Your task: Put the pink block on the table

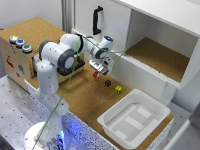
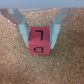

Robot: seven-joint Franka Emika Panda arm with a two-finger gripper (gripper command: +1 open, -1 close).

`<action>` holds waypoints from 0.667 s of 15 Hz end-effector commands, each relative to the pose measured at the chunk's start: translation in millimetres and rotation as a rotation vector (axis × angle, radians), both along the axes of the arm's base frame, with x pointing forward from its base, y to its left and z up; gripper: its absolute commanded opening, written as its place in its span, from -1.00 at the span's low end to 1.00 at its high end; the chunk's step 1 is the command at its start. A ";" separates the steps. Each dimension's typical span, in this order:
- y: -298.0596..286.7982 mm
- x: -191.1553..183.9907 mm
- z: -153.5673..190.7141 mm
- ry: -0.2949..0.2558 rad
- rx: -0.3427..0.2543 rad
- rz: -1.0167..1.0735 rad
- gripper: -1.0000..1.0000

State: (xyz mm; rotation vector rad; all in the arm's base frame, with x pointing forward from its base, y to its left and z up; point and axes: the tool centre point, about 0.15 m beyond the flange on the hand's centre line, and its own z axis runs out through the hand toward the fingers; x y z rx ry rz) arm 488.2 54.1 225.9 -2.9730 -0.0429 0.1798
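At the left edge of the exterior view a wooden box (image 1: 15, 52) carries three round buttons (image 1: 20, 43) on top; its stickers are too blurred to read. Right of it the white arm (image 1: 60, 52) reaches toward frame centre, where the gripper (image 1: 99, 71) hangs low over the table (image 1: 85, 100). The block (image 1: 95, 74) is a small reddish-pink cube at the fingertips, just above centre of the frame, well clear of the cork.

In the wrist view the block (image 2: 38, 41) fills the middle, with black letters "L" and "D" on its faces. A pale finger (image 2: 25, 34) holds it on either side.

Open cork lies below the block. Lower right of it sit a dark cube (image 1: 107, 83) and a yellow cube (image 1: 118, 89), both apart from it. The white tray (image 1: 112, 122) fills the lower right, the cabinet shelf (image 1: 160, 57) the upper right.
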 end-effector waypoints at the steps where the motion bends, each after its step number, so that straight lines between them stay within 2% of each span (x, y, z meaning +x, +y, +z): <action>1: 14.9 11.6 -8.9 0.011 0.016 -0.032 1.00; 4: 14.0 2.7 15.9 -0.025 -0.003 -0.044 1.00; 10: 14.0 2.7 15.9 -0.025 -0.003 -0.044 1.00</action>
